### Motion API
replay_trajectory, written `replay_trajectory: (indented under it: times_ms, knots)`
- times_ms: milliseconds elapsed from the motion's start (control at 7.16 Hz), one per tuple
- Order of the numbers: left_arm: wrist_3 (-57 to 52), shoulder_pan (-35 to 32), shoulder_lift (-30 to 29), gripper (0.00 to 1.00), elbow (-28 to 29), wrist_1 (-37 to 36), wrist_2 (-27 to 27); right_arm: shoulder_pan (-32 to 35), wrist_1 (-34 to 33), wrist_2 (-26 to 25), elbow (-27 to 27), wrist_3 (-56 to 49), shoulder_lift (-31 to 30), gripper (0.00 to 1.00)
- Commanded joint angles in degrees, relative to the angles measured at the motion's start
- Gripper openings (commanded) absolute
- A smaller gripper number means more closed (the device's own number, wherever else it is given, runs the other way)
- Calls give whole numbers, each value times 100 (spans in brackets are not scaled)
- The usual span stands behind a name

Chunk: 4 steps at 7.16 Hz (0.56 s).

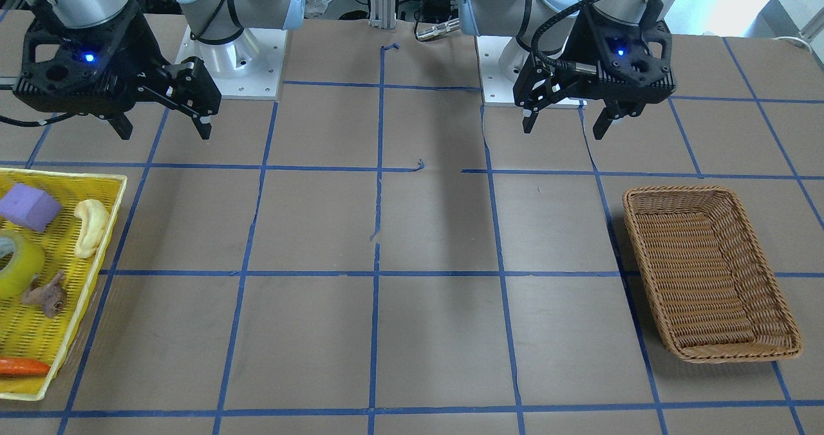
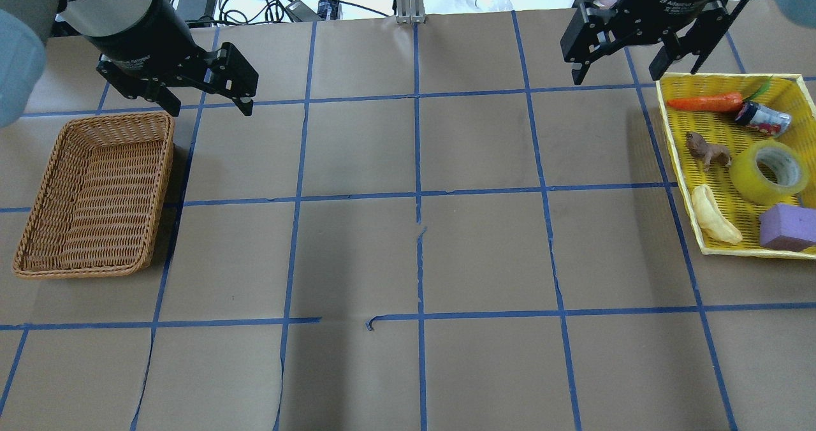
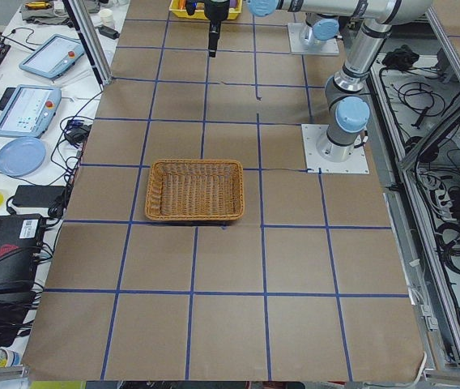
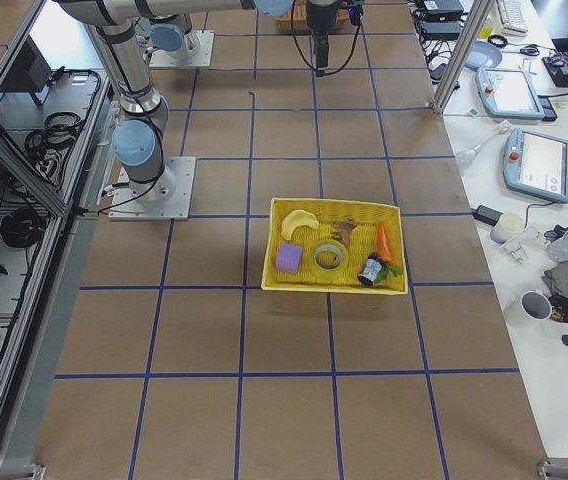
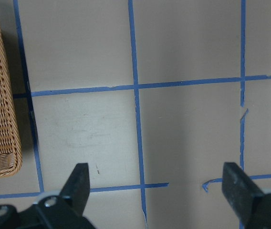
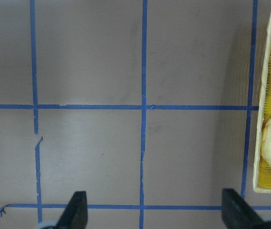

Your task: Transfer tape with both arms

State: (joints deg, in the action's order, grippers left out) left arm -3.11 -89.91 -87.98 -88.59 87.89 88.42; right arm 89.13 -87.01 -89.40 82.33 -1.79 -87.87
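Observation:
The tape [image 2: 744, 180], a thick yellow-green roll with a pale core, lies flat in the yellow tray [image 2: 677, 157] at the table's right end; it also shows in the front view [image 1: 16, 268] and the right side view [image 4: 316, 263]. My right gripper [image 2: 617, 77] is open and empty, held above the table beside the tray's left side, and apart from the tape. My left gripper [image 2: 209, 108] is open and empty, just beyond the right side of the empty wicker basket [image 2: 95, 195]. Both wrist views show open jaws over bare table.
The tray also holds a carrot [image 2: 704, 102], a small can [image 2: 762, 118], a brown toy animal [image 2: 706, 150], a pale banana-like piece [image 2: 714, 214] and a purple block [image 2: 787, 227]. Blue tape lines form a grid on the brown table. Cables lie past the far edge.

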Motion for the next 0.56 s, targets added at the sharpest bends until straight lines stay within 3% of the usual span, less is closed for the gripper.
replay_trajectory:
  times_ms: [0, 419]
  knots:
    - [-14, 0, 0, 100, -9, 0, 0, 8, -27, 54, 28, 39, -2, 100]
    - [12, 0, 0, 100, -9, 0, 0, 8, -18, 19, 37, 12, -2, 100]
